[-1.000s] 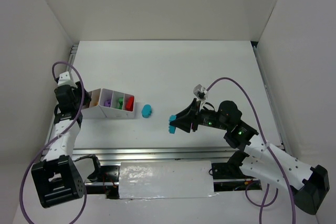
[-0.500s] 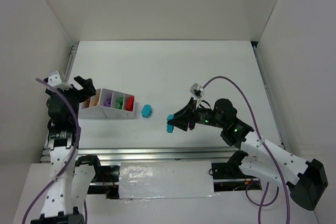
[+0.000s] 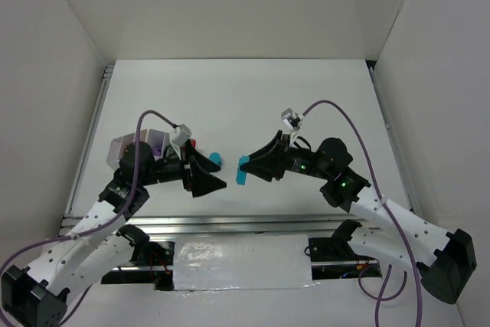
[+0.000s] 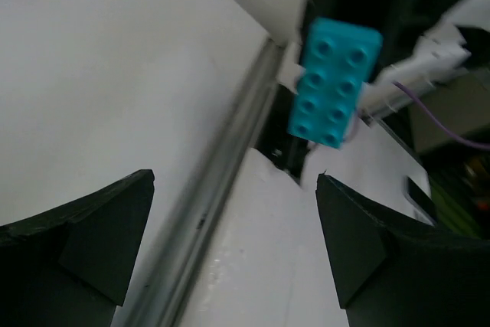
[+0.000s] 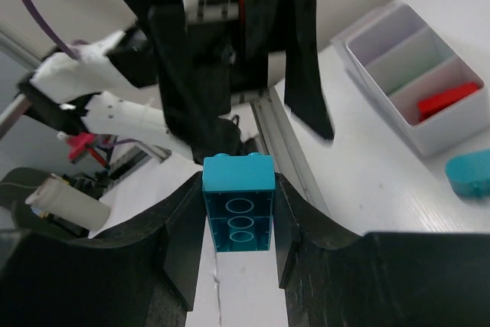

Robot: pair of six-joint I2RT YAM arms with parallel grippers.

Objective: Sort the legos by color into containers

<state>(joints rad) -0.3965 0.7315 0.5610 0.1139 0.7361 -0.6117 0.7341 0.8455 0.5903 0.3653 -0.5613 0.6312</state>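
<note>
Right gripper clamped on teal brick, mid-air, facing left gripper: jaws wide apart, empty. Tray at left. Likely handover; risk: misaligned grab, brick slips, drops onto table, or fingers collide

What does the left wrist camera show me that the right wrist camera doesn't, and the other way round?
Only the left wrist: the studded face of the teal brick, seen between the wide-open fingers of the left gripper, and the table's metal edge rail.
Only the right wrist: the brick's hollow underside clamped in the right gripper, the white tray with a red brick in one compartment, and a teal oval brick on the table beside it.
Both: the same teal brick, with the opposite arm behind it.
</note>
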